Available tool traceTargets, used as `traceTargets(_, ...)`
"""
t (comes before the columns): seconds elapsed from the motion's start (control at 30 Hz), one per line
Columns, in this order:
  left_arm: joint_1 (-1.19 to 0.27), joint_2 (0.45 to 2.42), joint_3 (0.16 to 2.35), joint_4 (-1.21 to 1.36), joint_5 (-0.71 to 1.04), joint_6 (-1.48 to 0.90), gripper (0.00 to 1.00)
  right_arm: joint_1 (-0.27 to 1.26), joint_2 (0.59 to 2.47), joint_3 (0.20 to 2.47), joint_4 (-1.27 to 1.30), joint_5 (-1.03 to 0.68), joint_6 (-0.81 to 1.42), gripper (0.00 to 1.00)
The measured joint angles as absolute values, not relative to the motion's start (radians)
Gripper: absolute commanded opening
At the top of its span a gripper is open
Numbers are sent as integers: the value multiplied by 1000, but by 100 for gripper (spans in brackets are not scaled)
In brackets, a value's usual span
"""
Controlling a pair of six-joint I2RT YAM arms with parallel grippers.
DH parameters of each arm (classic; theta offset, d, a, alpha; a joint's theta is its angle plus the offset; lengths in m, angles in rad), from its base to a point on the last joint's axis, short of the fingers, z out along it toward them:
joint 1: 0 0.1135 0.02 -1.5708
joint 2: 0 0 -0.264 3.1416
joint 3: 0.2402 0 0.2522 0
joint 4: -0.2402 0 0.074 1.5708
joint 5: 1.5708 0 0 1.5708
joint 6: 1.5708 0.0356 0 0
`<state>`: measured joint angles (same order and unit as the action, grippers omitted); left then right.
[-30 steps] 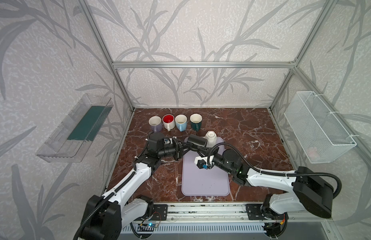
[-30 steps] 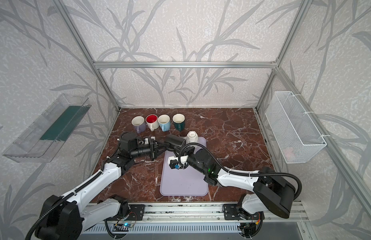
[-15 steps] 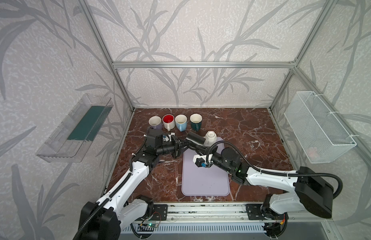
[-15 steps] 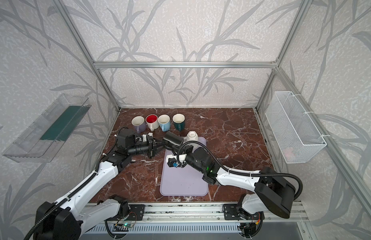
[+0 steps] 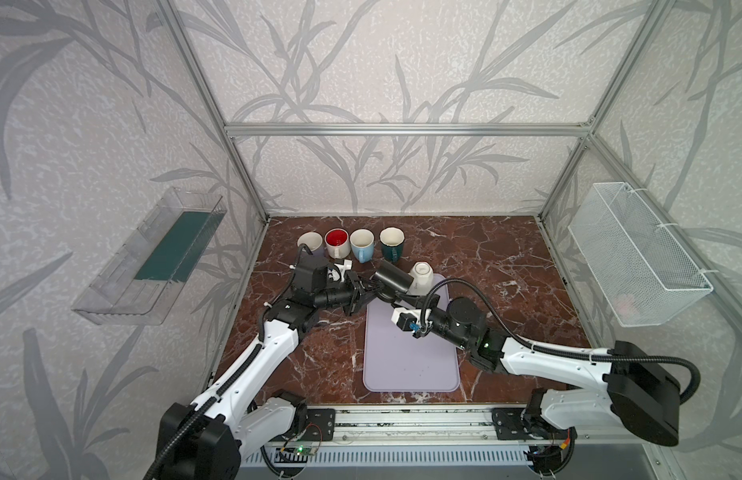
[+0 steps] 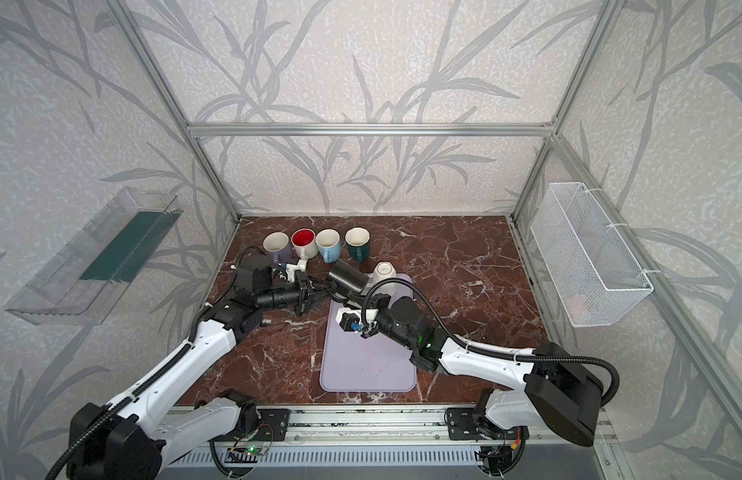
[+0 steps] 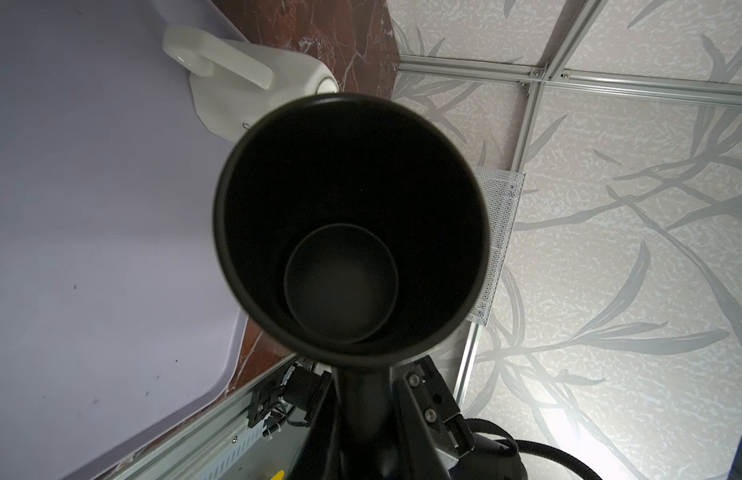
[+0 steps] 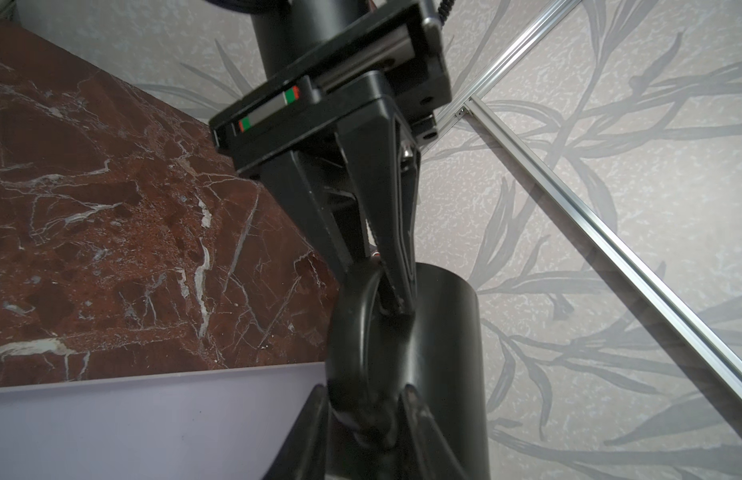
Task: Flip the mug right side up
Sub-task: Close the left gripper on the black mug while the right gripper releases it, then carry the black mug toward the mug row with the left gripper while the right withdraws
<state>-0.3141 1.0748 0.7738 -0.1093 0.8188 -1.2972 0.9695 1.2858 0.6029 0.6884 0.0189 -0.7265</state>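
A black mug (image 5: 392,276) (image 6: 347,277) hangs in the air over the mat's far left corner. It lies tilted on its side with its mouth (image 7: 348,216) facing the left wrist. My left gripper (image 5: 367,291) (image 6: 319,291) (image 7: 361,374) is shut on the mug's handle; its fingertips (image 8: 396,286) pinch the top of the loop. My right gripper (image 5: 391,297) (image 6: 344,298) (image 8: 363,399) reaches in from the right. Its fingers stand slightly apart on either side of the lower handle, open. The mug's wall (image 8: 436,353) shows in the lower middle of the right wrist view.
A white mug (image 5: 421,276) (image 6: 384,272) (image 7: 244,87) sits upside down on the lavender mat (image 5: 411,365), just behind the black one. Several upright mugs (image 5: 350,245) line the back left. A wire basket (image 5: 635,253) and a clear bin (image 5: 153,253) hang on the side walls.
The left wrist has lifted a little and the mug has edged toward the back. The right gripper's fingers have spread slightly round the handle.
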Motion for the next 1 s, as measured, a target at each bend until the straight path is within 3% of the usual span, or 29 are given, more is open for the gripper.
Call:
traceTargets(0.43,-314,1138,836,-391,668,-1029,0,968,1164,572,667,114,-680,31)
traceTargets(1.0,-407,1269,969,-569,305,-659,0,968,1097,558,645,248,-661,31)
